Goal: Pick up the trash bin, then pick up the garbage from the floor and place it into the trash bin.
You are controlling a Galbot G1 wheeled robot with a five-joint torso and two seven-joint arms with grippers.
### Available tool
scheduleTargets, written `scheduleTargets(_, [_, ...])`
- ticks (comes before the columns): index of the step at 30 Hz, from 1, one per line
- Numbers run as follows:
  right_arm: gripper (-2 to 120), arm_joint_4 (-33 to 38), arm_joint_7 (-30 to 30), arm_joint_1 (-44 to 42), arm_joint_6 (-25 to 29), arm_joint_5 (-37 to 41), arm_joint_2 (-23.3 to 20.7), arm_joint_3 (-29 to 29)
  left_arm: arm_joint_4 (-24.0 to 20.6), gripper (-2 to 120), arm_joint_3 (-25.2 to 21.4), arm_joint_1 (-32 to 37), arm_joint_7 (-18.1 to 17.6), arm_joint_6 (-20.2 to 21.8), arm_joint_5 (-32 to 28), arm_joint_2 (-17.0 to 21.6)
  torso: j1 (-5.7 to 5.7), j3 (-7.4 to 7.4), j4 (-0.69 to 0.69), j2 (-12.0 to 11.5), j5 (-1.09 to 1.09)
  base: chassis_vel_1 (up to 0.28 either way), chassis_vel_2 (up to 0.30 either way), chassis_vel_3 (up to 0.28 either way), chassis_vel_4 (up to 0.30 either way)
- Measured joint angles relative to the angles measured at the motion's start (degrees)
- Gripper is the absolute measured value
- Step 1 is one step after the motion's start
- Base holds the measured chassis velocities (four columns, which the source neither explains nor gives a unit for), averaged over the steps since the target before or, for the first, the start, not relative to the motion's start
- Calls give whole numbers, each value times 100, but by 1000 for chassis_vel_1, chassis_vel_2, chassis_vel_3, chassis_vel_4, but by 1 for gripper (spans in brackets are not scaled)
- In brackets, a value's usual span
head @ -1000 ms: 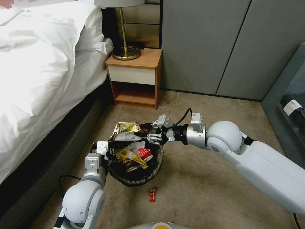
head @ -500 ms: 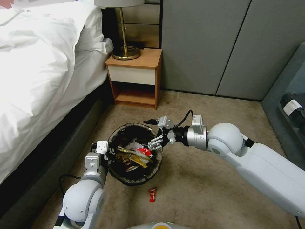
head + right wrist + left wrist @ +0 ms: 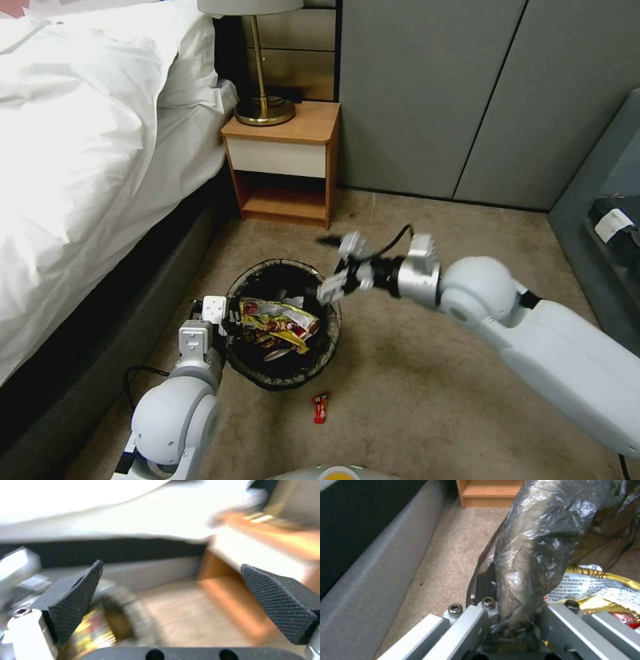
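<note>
The trash bin (image 3: 269, 383), lined with a dark bag, stands on the carpet beside the bed. My left gripper (image 3: 225, 319) is shut on its near-left rim, and the left wrist view shows the bag-covered rim (image 3: 533, 545) clamped in my left gripper (image 3: 516, 622). Garbage lies inside the bin, with a gold snack wrapper (image 3: 277, 319) on top of a red-and-white cup. My right gripper (image 3: 325, 268) hangs open and empty just above the bin's right rim, and its black pads (image 3: 75, 600) are spread wide. A small red wrapper (image 3: 320, 407) lies on the floor in front of the bin.
A bed (image 3: 80, 153) with white bedding runs along the left. Behind the bin stands a wooden nightstand (image 3: 283, 167) carrying a brass lamp (image 3: 263, 110). Grey wall panels (image 3: 433, 100) close off the back, and a dark cabinet (image 3: 610, 227) stands at the right. Open carpet (image 3: 413, 373) lies to the bin's right.
My right gripper opened and released the gold wrapper, which dropped into the bin. The gripper then drew back up and to the right. The left arm stayed still.
</note>
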Motion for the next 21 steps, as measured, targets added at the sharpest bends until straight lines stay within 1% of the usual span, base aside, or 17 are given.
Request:
scheduleTargets(1, [100,29,123,-69,0,0,12,163,-16,0,0,3,-1,5,-5,0,0,0,1,0,0,0,0,0,0])
scheduleTargets(2, [100,122,472,-398,-15,-28,93,815,-67,0,5,14,-6,24,-20,3,0,0,0,0,1,0,0,0,0])
scheduleTargets(3, [100,122,472,-398,-15,-28,93,815,-67,0,5,14,-6,24,-20,3,0,0,0,0,1,0,0,0,0])
scheduleTargets(4, [100,180,659,-652,-19,-172,162,1285,-88,0,15,20,-9,31,-25,7,0,0,0,0,3,0,0,0,0])
scheduleTargets(5, [100,207,733,-795,-10,-289,204,1546,-94,0,20,22,-9,34,-27,9,0,0,-1,0,2,0,0,0,0])
scheduleTargets(6, [100,207,733,-795,-10,-289,204,1546,-94,0,20,22,-9,34,-27,9,0,0,-1,0,2,0,0,0,0])
scheduleTargets(8, [100,338,1162,-1558,154,-844,453,2681,-121,0,29,27,-10,40,-27,9,0,0,-2,0,3,0,0,0,0])
scheduleTargets(9, [100,383,1250,-1874,253,-1020,570,3092,-123,0,33,30,-11,42,-27,14,0,0,-3,0,3,0,0,0,0])
scheduleTargets(10, [100,383,1250,-1874,253,-1020,570,3092,-123,0,33,30,-11,42,-27,14,0,0,-3,0,3,0,0,0,0])
scheduleTargets(12, [100,455,1294,-2482,495,-1366,811,3703,-127,0,45,43,-10,43,-25,25,0,0,-2,0,0,0,0,0,0])
scheduleTargets(13, [100,455,1294,-2482,495,-1366,811,3703,-127,0,45,43,-10,43,-25,25,0,0,-2,0,0,0,0,0,0])
scheduleTargets(15, [100,480,1203,-3264,936,-1999,1295,4326,-145,0,56,56,-12,44,-15,27,0,-1,-2,0,1,0,0,0,0])
scheduleTargets(16, [100,490,1163,-3476,1088,-2216,1523,4483,-149,0,57,60,-11,44,-15,27,0,-1,-3,0,0,0,0,0,0])
scheduleTargets(17, [100,499,1132,-3714,1301,-2497,1883,4659,-150,0,59,68,-10,44,-12,28,0,-1,-4,0,2,0,0,0,0])
scheduleTargets(18, [100,499,1132,-3714,1301,-2497,1883,4659,-150,0,59,68,-10,44,-12,28,0,-1,-4,0,2,0,0,0,0])
scheduleTargets(20, [100,490,1123,-4155,1797,-3124,2660,4939,-149,0,56,93,-10,41,-1,34,0,0,-1,0,1,0,0,0,0])
scheduleTargets(21, [100,490,1123,-4155,1797,-3124,2660,4939,-149,0,56,93,-10,41,-1,34,0,0,-1,0,1,0,0,0,0])
